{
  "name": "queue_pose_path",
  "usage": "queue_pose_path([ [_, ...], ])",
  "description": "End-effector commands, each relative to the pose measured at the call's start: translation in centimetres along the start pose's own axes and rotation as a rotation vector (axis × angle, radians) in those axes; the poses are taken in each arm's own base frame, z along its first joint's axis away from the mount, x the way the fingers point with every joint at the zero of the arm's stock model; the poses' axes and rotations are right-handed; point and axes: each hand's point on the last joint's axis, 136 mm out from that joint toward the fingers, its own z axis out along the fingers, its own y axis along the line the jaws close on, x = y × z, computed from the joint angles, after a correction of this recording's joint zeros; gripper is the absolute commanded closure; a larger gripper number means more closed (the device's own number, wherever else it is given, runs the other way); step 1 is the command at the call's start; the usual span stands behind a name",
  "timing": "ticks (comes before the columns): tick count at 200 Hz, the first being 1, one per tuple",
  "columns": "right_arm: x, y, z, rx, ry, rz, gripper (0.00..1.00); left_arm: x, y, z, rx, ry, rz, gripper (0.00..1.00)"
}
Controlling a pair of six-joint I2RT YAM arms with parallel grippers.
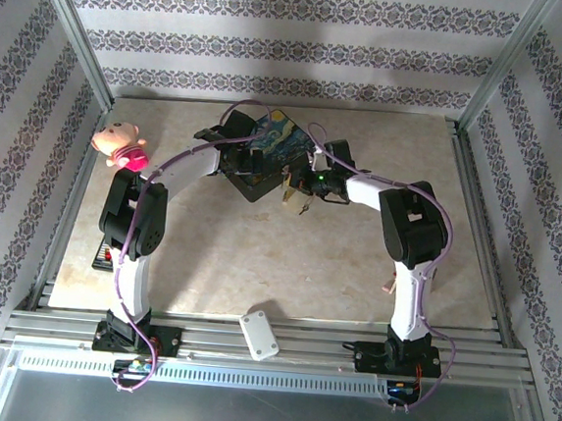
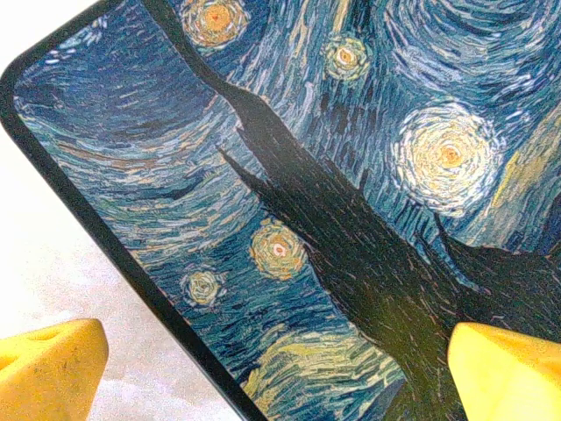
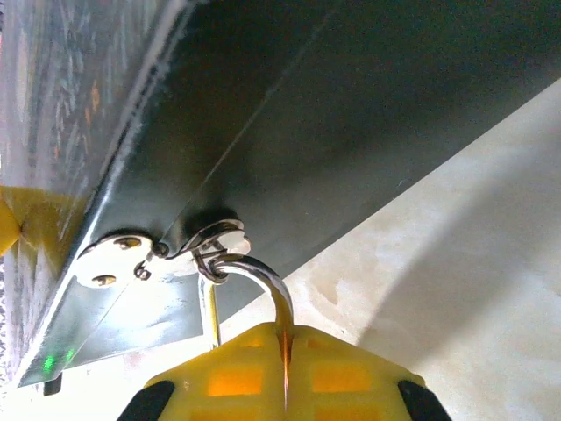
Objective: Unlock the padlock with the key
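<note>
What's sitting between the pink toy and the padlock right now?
In the top view, the dark blue painted tin lies between the pink toy and the padlock, with the left arm reaching across to it.

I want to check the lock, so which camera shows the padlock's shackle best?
The right wrist view: the padlock's shackle loops through the hasp up close, running down between the shut right fingers. The top external view gives a tiny brass speck beside the tin; the left wrist faces its painted lid.
</note>
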Motion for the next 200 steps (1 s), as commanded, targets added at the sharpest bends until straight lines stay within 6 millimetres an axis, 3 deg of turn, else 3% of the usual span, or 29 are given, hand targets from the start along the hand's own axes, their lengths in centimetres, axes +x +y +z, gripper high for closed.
queue_pose_path([
  [1, -1.2, 2.0, -0.7, -0.059, -0.076, 0.085, 1.00, 0.6, 1.3, 1.0, -0.041, 0.027, -0.018, 0.01],
  [71, -2.4, 2.2, -0.3, -0.126, -0.228, 0.258, 1.00, 1.7, 1.5, 1.4, -0.037, 0.045, -0.023, 0.01],
  [141, -4.0, 0.8, -1.1, -0.136, -0.344, 0.379, 1.00, 2.3, 1.9, 1.4, -0.041, 0.055, -0.024, 0.01],
  [200, -5.3, 0.9, -2.0, -0.150, -0.405, 0.442, 1.00, 2.5, 2.4, 1.6, -0.072, 0.061, -0.019, 0.01],
])
